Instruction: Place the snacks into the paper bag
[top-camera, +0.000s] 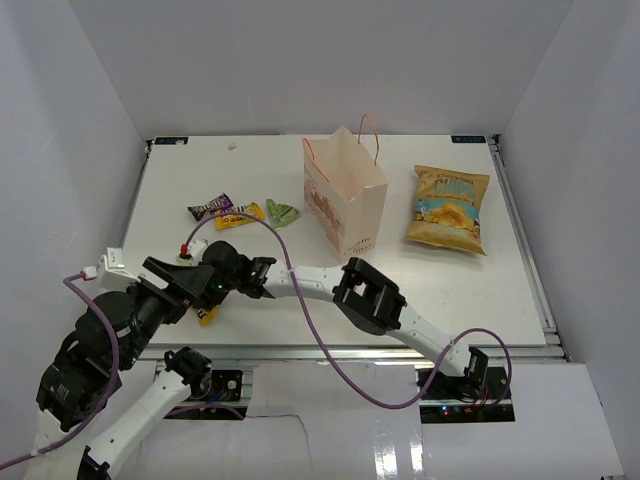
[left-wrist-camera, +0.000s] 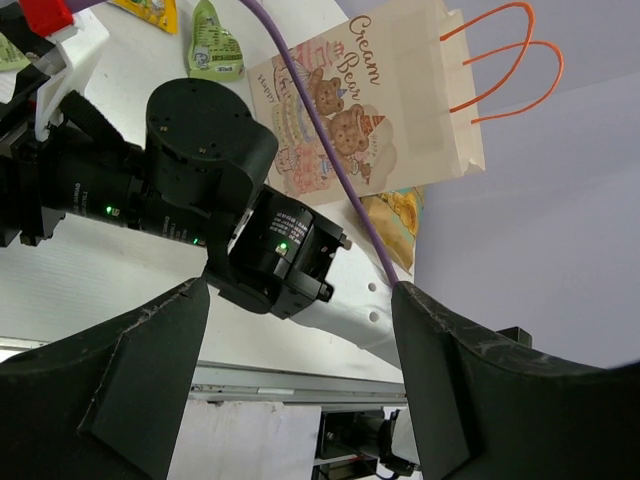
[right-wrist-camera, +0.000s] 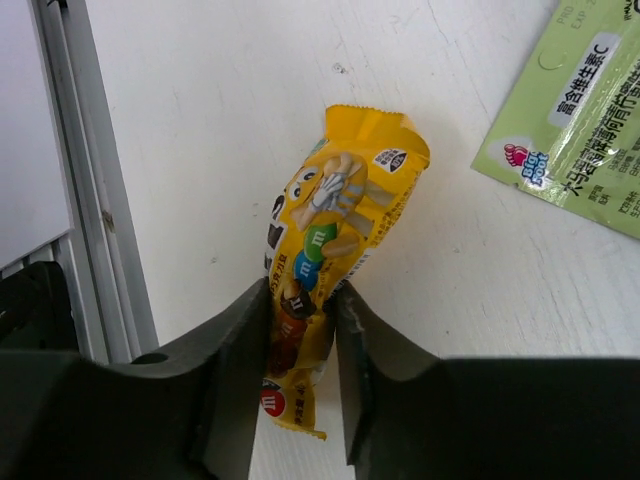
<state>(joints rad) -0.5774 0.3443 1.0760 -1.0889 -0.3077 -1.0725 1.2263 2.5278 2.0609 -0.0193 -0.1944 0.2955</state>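
Our right end effector (right-wrist-camera: 300, 296) pinches the yellow M&M's packet (right-wrist-camera: 340, 200) across its narrow width at the near-left corner of the table (top-camera: 450, 290); the paper bag (top-camera: 345, 200) stands farther back and rightward, nearest this arm. Our left end effector (left-wrist-camera: 300, 292) hangs open, empty

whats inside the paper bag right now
The paper bag stands upright; its walls hide the inside, and nothing shows at its mouth. The crisp packet lies outside, beside it.

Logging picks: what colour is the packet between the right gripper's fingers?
Yellow M&M's packet; right wrist view best.
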